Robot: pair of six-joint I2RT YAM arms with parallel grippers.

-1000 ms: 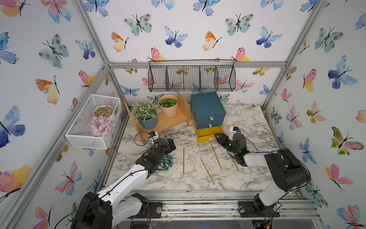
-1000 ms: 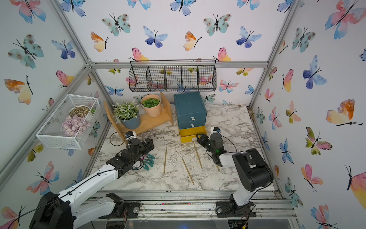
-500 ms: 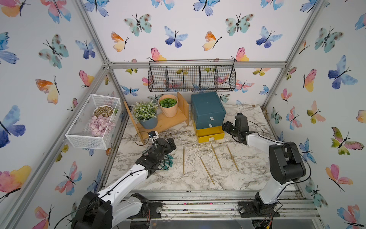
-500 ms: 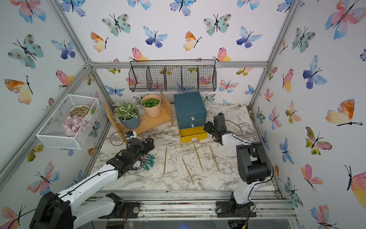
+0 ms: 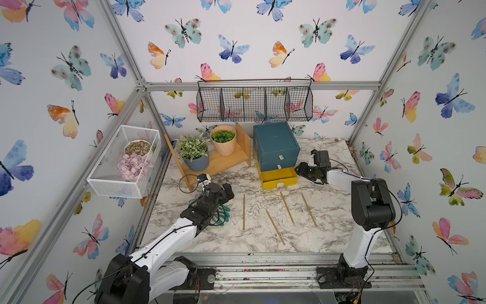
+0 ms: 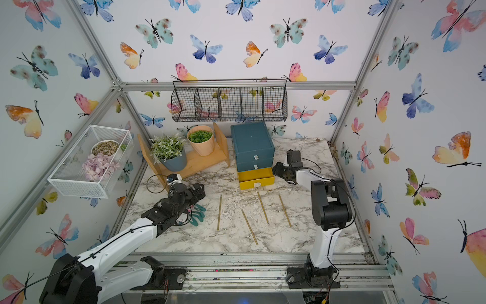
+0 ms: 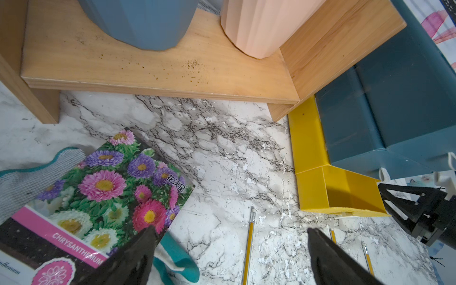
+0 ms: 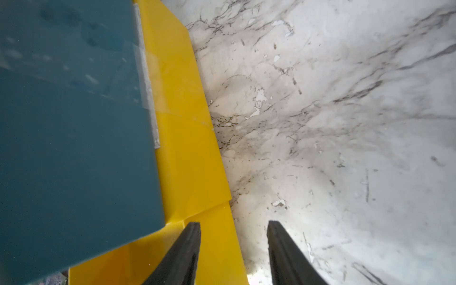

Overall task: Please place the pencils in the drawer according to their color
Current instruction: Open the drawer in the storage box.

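**Chest** (image 5: 276, 143): stands at the back of the table (image 5: 205, 238), just beside the wooden shelf (image 5: 223, 162). Both teal drawers are shut. The yellow drawer (image 5: 278, 181) at the bottom is pulled out toward the front. Both top views look down into it and show a yellow floor. The wrist views show its outer walls and part of its inside.

**Pencils** (image 5: 287, 208): four gold ones lie flat on the table in front of the chest, apart from one another and clear of the drawer. Both top views show all four at full length. The left wrist view shows only the ends of three, and there the silver ferrule of the pencil nearest the left arm (image 7: 249, 244) can be seen.

**Right gripper** (image 5: 299, 168): low, at the right side of the yellow drawer. The top views do not show its gap. In the right wrist view the jaws are released with nothing gripped. One finger (image 8: 182, 254) lies in front of the yellow side wall and the other in front of bare marble. Whether either touches the drawer cannot be told.

**Left gripper** (image 5: 228, 190): above the table, to the left of the pencils. In the left wrist view the jaws are spread wide with nothing held. That view also shows a seed packet (image 7: 98, 197) lying on a glove (image 7: 29, 177). The top views show little more than the glove's teal fingers beside the arm
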